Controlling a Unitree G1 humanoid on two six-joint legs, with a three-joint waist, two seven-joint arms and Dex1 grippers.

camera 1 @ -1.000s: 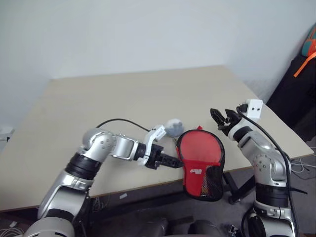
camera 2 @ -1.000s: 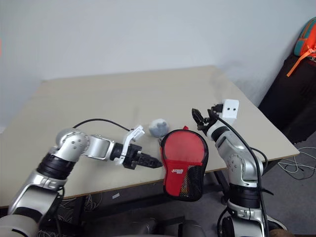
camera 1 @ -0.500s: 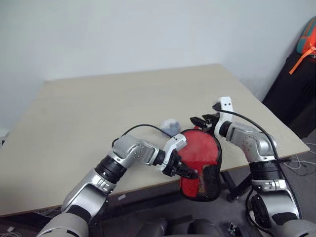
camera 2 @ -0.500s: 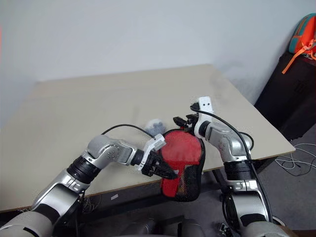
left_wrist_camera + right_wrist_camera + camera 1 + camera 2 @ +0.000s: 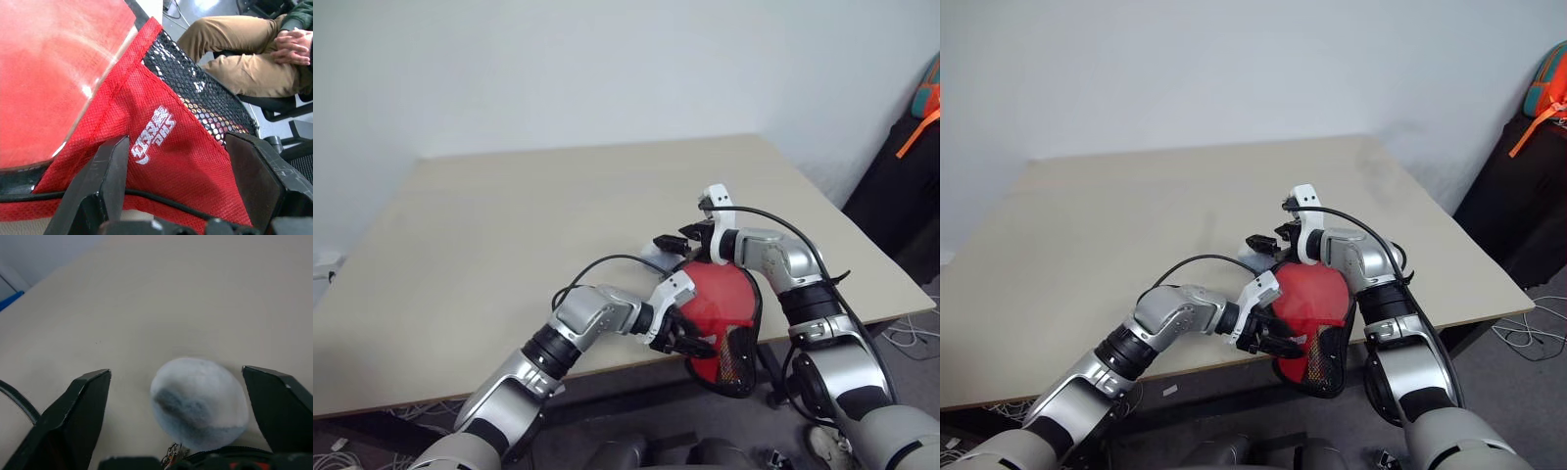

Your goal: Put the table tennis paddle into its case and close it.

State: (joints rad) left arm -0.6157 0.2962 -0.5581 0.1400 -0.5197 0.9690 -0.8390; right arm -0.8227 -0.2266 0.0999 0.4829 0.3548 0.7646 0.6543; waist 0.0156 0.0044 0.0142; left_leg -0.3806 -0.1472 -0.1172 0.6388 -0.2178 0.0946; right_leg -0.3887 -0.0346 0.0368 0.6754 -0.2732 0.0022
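The case (image 5: 736,357) lies over the table's near edge, its black mesh end hanging off. Its red panel (image 5: 166,161) carries a white logo. Through its clear window shows the table tennis paddle (image 5: 54,73) as a round red face; the handle is hidden. My left gripper (image 5: 690,345) is open and points at the case's lower panel, one finger to each side of the logo. My right gripper (image 5: 671,240) is open, just past the case's top end, with the small grey lump (image 5: 198,401) lying on the table between its fingers.
The beige table (image 5: 509,225) stretches wide to the left and back. A black cable runs along my left forearm. A seated person (image 5: 244,44) in tan trousers is beyond the table edge. A black object with an orange and teal bag (image 5: 1547,83) stands at the right.
My left gripper has slid right from the case's side edge onto its lower panel. My right gripper has swung left and down to the case's top end, by the grey lump.
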